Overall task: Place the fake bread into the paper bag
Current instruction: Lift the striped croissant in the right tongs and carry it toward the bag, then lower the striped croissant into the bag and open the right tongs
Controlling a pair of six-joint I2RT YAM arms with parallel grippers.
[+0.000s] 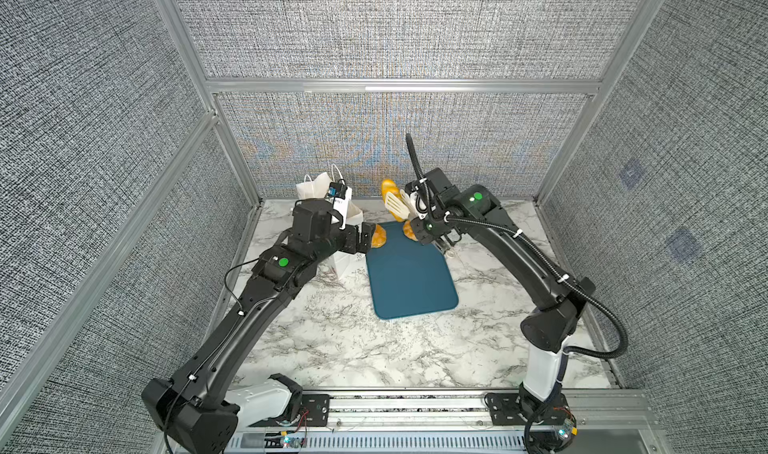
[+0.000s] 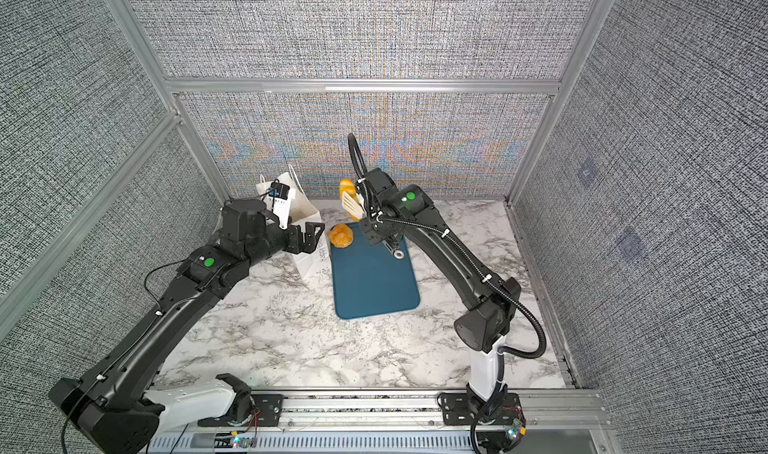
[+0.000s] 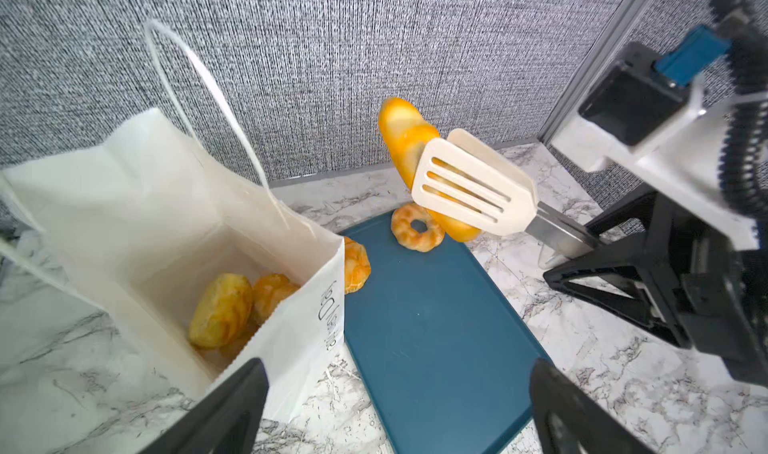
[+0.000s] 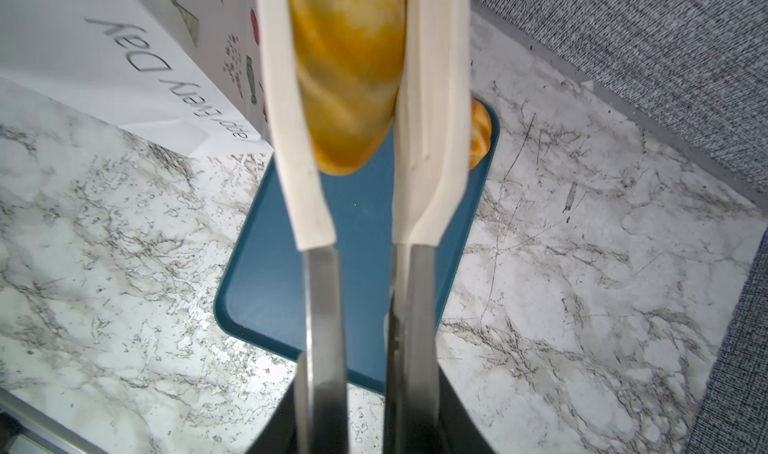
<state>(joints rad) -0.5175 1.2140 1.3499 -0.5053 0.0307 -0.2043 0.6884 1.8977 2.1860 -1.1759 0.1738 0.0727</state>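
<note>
**Roll pinched in the tongs, lifted clear of the tray**

Your right end effector (image 4: 368,406) is clamped on the metal handles of the white slotted tongs (image 3: 469,185), squeezing them together. Out ahead of it, the tongs' two blades pinch a long ridged roll (image 3: 399,127), which hangs in the air above the far end of the dark-teal tray (image 3: 436,327). Below the roll, a ring-shaped pastry (image 3: 415,227) lies flat on the tray. Your left end effector (image 2: 308,236) holds nothing, and its jaws are spread wide. The paper bag (image 3: 137,190) stands upright on the desk (image 4: 582,264) just beside it, mouth open, with at least two pastries (image 3: 222,310) at the bottom. Between your two end effectors a croissant (image 2: 340,236) rests at the tray's corner, close against the bag's wall
</note>
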